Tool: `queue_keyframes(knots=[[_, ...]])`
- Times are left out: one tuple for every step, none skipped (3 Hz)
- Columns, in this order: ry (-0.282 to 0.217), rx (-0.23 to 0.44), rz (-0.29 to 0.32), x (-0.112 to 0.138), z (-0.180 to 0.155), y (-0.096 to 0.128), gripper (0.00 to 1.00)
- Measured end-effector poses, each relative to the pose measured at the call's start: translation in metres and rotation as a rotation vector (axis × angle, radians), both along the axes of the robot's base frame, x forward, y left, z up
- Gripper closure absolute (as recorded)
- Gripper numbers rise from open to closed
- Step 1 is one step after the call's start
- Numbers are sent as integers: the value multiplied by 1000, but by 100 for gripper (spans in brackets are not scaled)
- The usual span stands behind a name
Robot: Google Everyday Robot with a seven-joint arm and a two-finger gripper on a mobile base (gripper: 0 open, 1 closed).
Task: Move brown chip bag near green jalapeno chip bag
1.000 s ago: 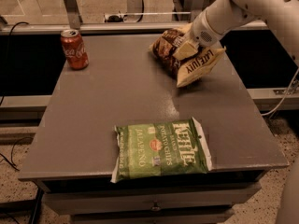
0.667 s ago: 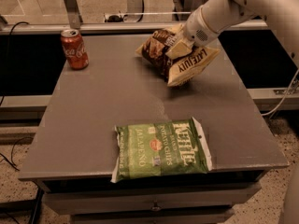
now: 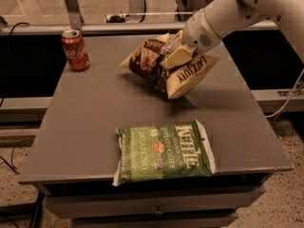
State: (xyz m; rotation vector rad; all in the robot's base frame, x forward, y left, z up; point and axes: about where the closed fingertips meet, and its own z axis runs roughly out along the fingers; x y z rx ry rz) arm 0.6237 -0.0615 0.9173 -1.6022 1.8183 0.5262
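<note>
The brown chip bag is crinkly dark brown with a tan-yellow end and hangs above the middle of the grey table. My gripper comes in from the upper right and is shut on the bag's top. The green jalapeno chip bag lies flat near the table's front edge, in front of and below the held bag. The two bags are apart.
A red soda can stands upright at the table's back left corner. A cable runs along the floor at the left. A rail and metal posts stand behind the table.
My gripper has carried the brown chip bag from the table's back right toward the left and the front, closer to the green bag. The green bag and the can have not moved.
</note>
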Motion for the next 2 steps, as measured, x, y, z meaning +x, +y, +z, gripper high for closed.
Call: queue_keyframes(knots=[[53,38,59,-28,-4,9,100],[132,71,95,-48,-13,21,83]])
